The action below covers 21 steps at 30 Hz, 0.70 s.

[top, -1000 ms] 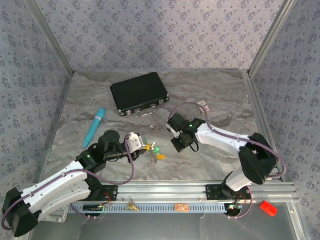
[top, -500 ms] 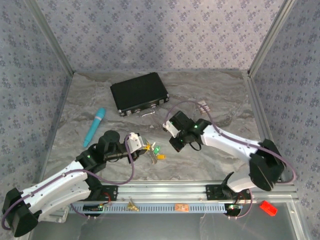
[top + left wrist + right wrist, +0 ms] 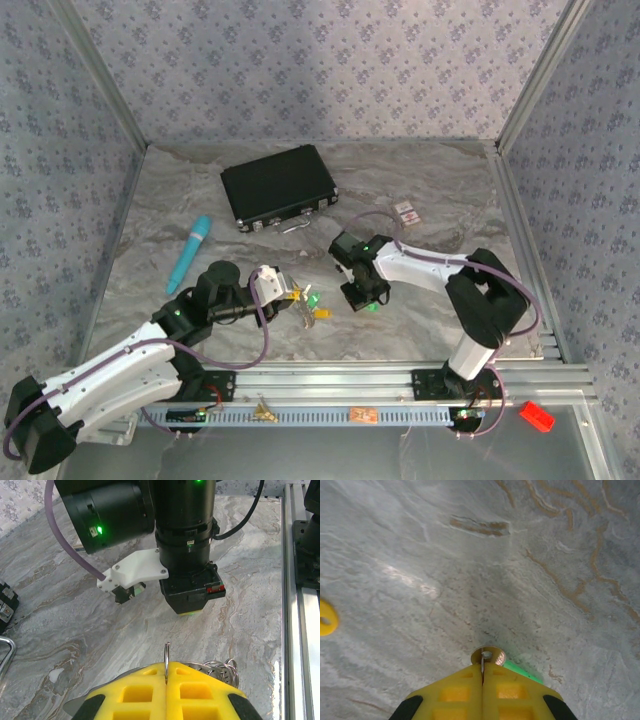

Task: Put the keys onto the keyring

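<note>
We are looking into a robot lab cell: aluminium posts holding patterned walls, left arm and right arm sitting on a rail edging a marbled worktop.

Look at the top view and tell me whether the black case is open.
No: the black case lies flat with its lid down, latches and handle toward the arms.

Left hand pinched on upright keyring, right hand pointing down just beyond, marble table
</note>
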{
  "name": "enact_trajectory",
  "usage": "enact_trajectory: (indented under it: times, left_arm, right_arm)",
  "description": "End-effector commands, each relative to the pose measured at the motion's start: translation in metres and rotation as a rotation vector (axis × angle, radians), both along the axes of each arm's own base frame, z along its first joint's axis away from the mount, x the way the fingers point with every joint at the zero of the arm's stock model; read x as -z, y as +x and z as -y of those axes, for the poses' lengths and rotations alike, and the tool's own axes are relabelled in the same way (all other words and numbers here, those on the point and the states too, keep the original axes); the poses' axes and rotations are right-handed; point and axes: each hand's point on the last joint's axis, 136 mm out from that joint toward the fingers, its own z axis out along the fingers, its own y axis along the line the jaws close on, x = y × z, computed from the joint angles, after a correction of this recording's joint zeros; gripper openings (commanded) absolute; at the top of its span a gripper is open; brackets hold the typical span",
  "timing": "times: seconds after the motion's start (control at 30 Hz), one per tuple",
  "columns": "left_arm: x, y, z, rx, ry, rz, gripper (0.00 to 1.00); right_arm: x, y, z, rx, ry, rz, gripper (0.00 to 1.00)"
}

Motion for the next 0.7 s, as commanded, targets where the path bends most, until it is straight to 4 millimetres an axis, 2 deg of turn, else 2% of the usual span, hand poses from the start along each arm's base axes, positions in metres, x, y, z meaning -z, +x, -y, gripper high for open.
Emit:
enact_trajectory:
  times: [0.0, 0.03, 0.23, 0.67]
  left_arm:
    - [-0.0108, -0.0024, 0.0022, 0.009, -0.026, 0.012, 0.0]
    - [-0.0107, -0.0019, 0.0021, 0.008, -0.025, 0.011, 0.0]
    - [-0.0108, -0.0022, 0.0024, 0.01, -0.027, 0.014, 0.0]
    - [-0.0109, -0.0026, 0.0024, 0.012, -0.027, 0.013, 0.0]
  right_arm:
    - [-0.0016, 0.0042, 0.0044, 0.042, -0.035, -0.004, 0.0]
    - [-0.0007, 0.0046, 0.0043, 0.044, -0.035, -0.004, 0.0]
    - [-0.001, 0.0074, 0.0051, 0.055, -0.041, 0.007, 0.15]
    - [-0.0002, 0.011, 0.0011, 0.06, -0.031, 0.015, 0.16]
